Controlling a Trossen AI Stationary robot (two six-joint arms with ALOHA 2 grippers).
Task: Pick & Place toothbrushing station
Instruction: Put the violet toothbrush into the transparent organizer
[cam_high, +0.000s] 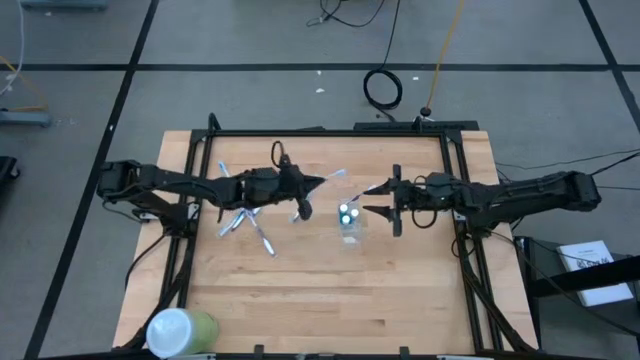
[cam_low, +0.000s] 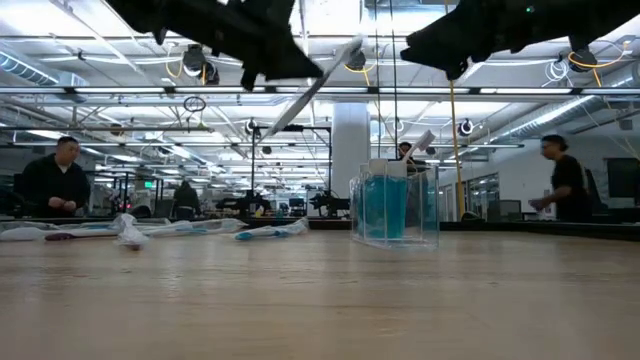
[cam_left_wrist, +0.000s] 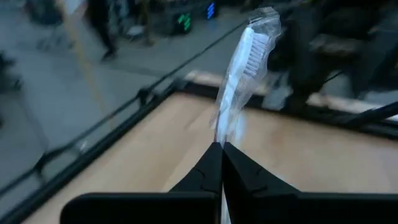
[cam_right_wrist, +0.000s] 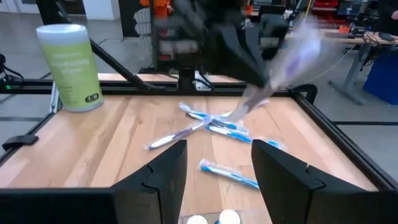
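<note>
Loose toothbrushes (cam_high: 245, 222) scattered on table (cam_high: 300, 300) at left; left gripper (cam_high: 322, 182) raised, clamped on wrapped toothbrush (cam_left_wrist: 239, 74); clear cup (cam_high: 349, 225) mid-table with white-capped tubes (cam_high: 347, 212); right gripper (cam_high: 378, 197) spread wide above cup, empty.

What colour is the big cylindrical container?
Pale green with a white lid, best in the right wrist view.

White toothbrush (cam_left_wrist: 239, 68), blue-and-white toothbrushes (cam_right_wrist: 214, 124), pale-green container (cam_right_wrist: 68, 65)
</note>
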